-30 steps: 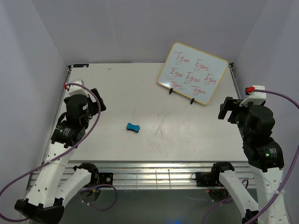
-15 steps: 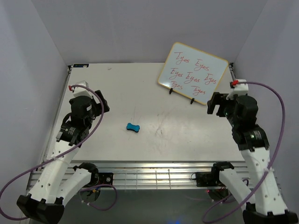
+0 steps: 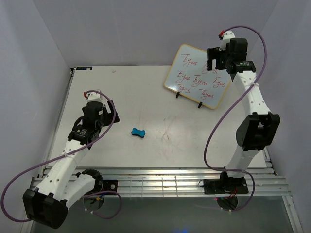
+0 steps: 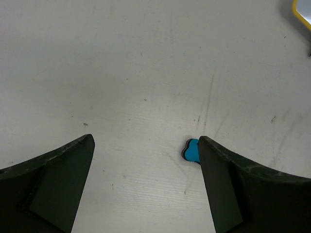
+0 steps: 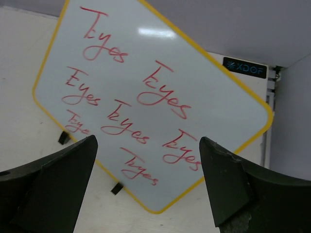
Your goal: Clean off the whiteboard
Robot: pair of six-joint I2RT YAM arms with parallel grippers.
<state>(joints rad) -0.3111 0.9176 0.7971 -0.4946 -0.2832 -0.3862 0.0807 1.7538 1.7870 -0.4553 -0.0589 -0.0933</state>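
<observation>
The whiteboard (image 3: pixel 194 77) stands tilted at the back right of the table, yellow-framed, with red "Eyes" words all over it (image 5: pixel 146 97). My right gripper (image 3: pixel 214 59) hangs open high over the board's upper right part, its fingers apart with the writing showing between them (image 5: pixel 148 140). A small blue eraser (image 3: pixel 139 132) lies flat on the table near the middle. My left gripper (image 3: pixel 111 115) is open, a short way left of the eraser and not touching it. In the left wrist view the eraser (image 4: pixel 192 150) peeks out beside the right finger, and the gripper (image 4: pixel 146 141) holds nothing.
The board rests on two black wire feet (image 3: pixel 178 95) (image 3: pixel 199 105). The grey table (image 3: pixel 146 97) is closed in by pale walls on the left, back and right. A dark label (image 5: pixel 244 67) sits at the table's back edge behind the board.
The right arm has swung back from the table's right side to over the whiteboard. The left arm has moved down. Both grippers stayed open.
</observation>
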